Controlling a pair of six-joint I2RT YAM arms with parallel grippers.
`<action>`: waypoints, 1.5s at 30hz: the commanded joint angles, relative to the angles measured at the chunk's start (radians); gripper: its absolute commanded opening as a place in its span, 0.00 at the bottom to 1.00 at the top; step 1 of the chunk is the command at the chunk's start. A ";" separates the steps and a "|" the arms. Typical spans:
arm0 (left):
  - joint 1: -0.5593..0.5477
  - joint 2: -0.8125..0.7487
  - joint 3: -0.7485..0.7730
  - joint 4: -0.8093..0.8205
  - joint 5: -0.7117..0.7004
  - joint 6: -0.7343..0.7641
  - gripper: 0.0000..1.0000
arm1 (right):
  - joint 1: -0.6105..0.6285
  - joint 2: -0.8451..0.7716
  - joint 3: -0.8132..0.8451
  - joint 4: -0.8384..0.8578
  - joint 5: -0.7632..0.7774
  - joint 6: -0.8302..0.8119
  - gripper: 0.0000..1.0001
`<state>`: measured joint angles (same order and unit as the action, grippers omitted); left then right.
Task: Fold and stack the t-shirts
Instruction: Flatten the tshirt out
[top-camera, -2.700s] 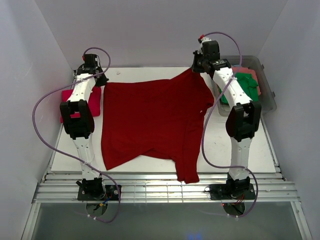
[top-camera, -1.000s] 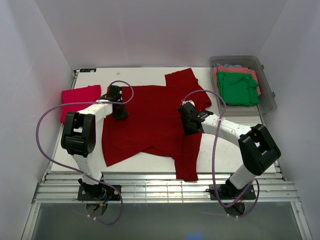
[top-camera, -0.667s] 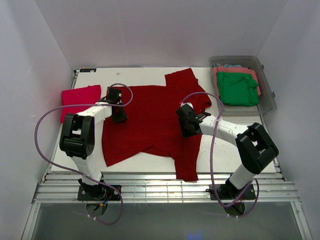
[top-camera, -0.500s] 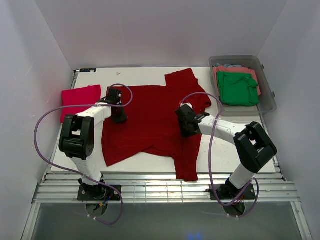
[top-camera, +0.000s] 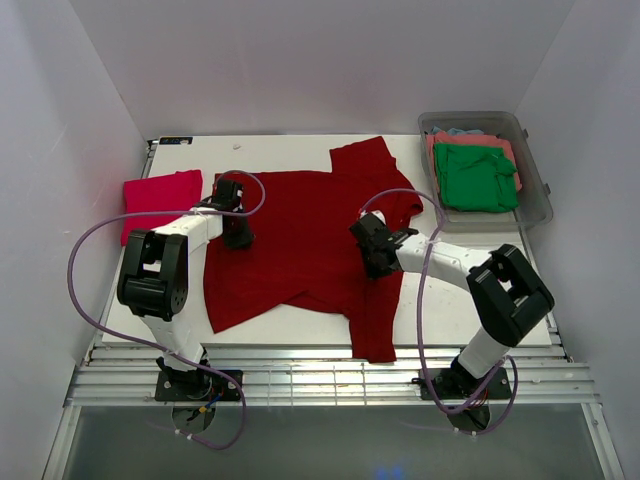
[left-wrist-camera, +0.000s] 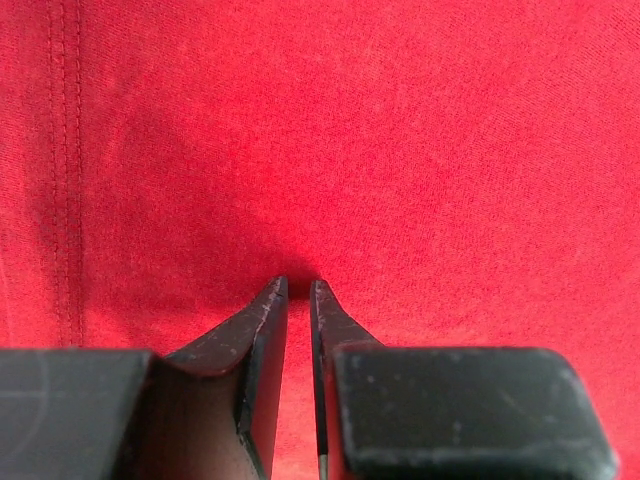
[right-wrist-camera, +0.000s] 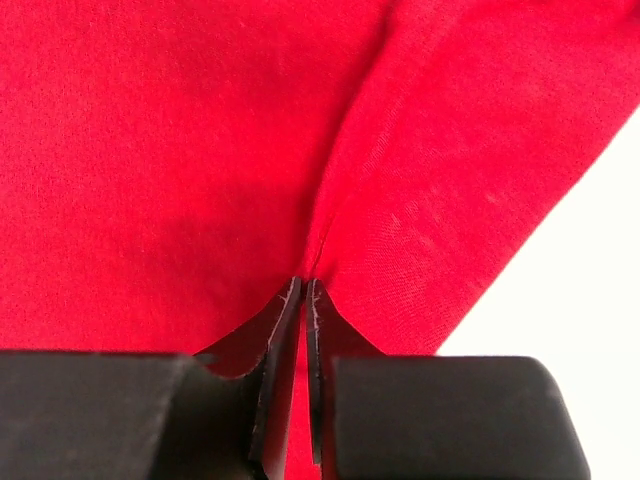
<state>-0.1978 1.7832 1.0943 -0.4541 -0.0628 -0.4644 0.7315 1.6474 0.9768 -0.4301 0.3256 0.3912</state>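
Observation:
A dark red t-shirt (top-camera: 300, 215) lies spread on the white table (top-camera: 280, 150), one sleeve hanging toward the near edge. My left gripper (top-camera: 238, 238) presses its tips into the shirt's left part. In the left wrist view the left gripper (left-wrist-camera: 298, 285) shows only a thin slit between its jaws over flat cloth (left-wrist-camera: 400, 130), and no fold shows there. My right gripper (top-camera: 372, 262) is on the shirt's right side. In the right wrist view the right gripper (right-wrist-camera: 305, 282) is shut on a raised crease of the cloth (right-wrist-camera: 150, 150).
A folded pinkish-red t-shirt (top-camera: 160, 193) lies at the table's left edge. At the back right, a clear grey tub (top-camera: 537, 190) holds a green t-shirt (top-camera: 475, 175) on top of a coral one (top-camera: 507, 150). Bare white table (right-wrist-camera: 570, 300) shows right of the shirt's edge.
Both arms came down from the shirt's far edge onto its middle. Over the last second the right gripper edged left and closed on a crease. The left gripper hardly moved.

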 joint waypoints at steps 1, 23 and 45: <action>0.001 -0.070 -0.005 0.011 0.003 -0.002 0.26 | 0.006 -0.093 0.014 -0.087 0.055 0.014 0.12; 0.001 -0.091 -0.039 0.011 0.017 -0.010 0.51 | 0.008 -0.190 -0.027 -0.079 -0.026 0.074 0.40; 0.001 -0.142 -0.090 0.005 0.000 -0.017 0.53 | 0.009 -0.041 0.003 0.013 -0.089 0.061 0.40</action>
<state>-0.1978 1.6985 1.0172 -0.4477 -0.0525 -0.4763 0.7353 1.5990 0.9409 -0.4427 0.2413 0.4568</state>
